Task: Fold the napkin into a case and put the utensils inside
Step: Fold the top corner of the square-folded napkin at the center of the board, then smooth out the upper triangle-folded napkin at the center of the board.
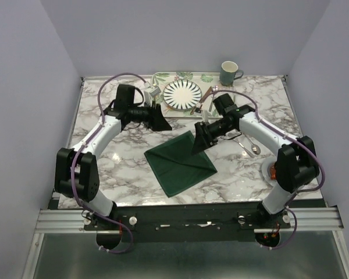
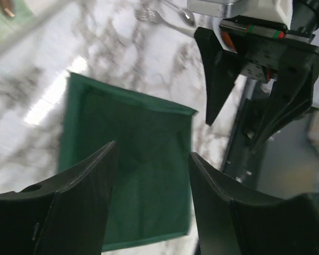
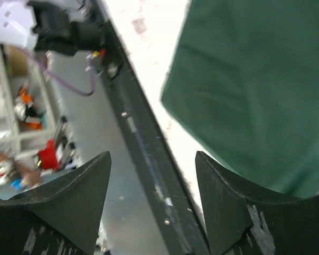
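Now the napkin lies flat in the middle of the table, soft, thin, probably a little slippery. The left gripper and right gripper hang over its far side, jaws wide and empty. Better to pinch a corner.

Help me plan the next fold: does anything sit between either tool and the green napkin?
Nothing visible does. The dark green cloth napkin lies bare on the white marble table. The left tool and right tool both hang open and empty near its far corner, with only air between.
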`<move>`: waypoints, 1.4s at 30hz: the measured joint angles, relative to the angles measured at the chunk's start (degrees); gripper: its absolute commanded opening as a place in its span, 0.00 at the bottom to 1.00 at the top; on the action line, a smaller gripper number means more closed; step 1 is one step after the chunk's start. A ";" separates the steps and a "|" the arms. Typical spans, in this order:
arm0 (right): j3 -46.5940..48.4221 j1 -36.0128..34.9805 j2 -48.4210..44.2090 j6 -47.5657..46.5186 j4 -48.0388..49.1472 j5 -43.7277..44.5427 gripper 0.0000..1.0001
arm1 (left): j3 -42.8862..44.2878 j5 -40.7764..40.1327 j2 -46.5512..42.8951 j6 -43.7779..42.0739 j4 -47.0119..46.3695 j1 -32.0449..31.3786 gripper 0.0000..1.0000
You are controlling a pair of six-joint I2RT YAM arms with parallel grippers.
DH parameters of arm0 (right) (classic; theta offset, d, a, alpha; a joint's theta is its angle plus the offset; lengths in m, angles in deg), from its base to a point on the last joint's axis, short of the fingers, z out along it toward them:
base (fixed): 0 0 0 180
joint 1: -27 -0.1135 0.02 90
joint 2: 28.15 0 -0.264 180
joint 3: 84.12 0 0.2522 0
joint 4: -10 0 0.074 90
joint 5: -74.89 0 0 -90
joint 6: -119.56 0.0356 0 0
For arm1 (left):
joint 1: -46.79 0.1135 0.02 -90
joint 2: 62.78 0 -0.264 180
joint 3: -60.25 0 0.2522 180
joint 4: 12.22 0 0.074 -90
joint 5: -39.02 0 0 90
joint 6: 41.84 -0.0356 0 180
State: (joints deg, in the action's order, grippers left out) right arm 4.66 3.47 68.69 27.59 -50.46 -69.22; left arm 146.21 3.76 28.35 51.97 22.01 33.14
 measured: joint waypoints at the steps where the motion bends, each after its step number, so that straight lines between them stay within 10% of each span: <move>1: -0.72 -1.77 0.02 1.07 1.33 -0.96 0.76 | -3.13 1.20 -0.85 2.51 -1.55 -0.11 0.64; 14: -7.37 -6.54 11.10 13.77 16.37 -8.68 0.91 | -28.06 6.62 6.10 36.72 -31.17 -1.03 0.71; 42: -14.69 1.16 19.06 11.65 20.50 -14.47 0.88 | -27.87 8.94 19.89 39.54 -38.38 1.79 0.66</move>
State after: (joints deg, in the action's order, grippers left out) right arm -10.03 4.62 87.75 39.24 -29.96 -83.69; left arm 118.34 12.70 48.24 91.51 -16.37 34.94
